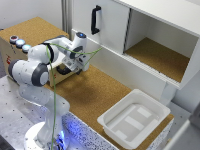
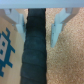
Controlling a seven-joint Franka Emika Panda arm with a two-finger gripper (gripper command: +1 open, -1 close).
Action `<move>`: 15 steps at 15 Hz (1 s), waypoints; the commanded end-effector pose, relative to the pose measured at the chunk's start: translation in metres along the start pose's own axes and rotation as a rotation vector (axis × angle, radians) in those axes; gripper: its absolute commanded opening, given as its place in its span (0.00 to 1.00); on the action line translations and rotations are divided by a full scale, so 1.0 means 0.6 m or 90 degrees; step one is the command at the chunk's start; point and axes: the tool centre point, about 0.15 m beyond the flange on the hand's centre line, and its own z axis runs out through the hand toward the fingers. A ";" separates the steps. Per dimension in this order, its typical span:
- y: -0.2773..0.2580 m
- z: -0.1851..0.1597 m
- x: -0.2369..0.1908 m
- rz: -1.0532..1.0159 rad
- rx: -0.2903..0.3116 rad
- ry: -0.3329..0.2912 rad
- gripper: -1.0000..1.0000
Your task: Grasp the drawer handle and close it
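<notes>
In the wrist view a black drawer handle (image 2: 37, 52) runs as a dark bar between my two pale fingertips (image 2: 58, 27). My gripper (image 2: 37, 25) is open and straddles the handle, with a narrow gap on the right side only. The drawer front beside it is cork-coloured with a blue pixel figure (image 2: 6, 42). In the exterior view my gripper (image 1: 70, 64) sits against the side of the cork-topped box (image 1: 35, 27) at the exterior view's left. Only a dark bit of the handle (image 1: 63, 70) shows under it. How far the drawer stands out is hidden by the arm.
A white cabinet with a black door handle (image 1: 95, 20) and an open cork-floored compartment (image 1: 160, 55) stands at the back. A white plastic bin (image 1: 134, 119) sits on the cork table at the exterior view's right. Coloured buttons (image 1: 20, 43) top the box.
</notes>
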 end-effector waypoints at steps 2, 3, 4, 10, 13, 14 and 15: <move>-0.009 0.022 -0.031 -0.011 0.030 0.030 0.00; -0.015 0.025 -0.033 -0.012 0.029 0.027 0.00; -0.023 0.028 -0.034 -0.015 0.028 0.026 0.00; -0.079 0.039 -0.038 -0.032 0.025 0.021 0.00; -0.109 0.047 -0.038 -0.043 0.023 0.017 0.00; -0.121 0.048 -0.038 -0.049 0.023 0.015 0.00; -0.132 0.050 -0.037 -0.054 0.023 0.014 0.00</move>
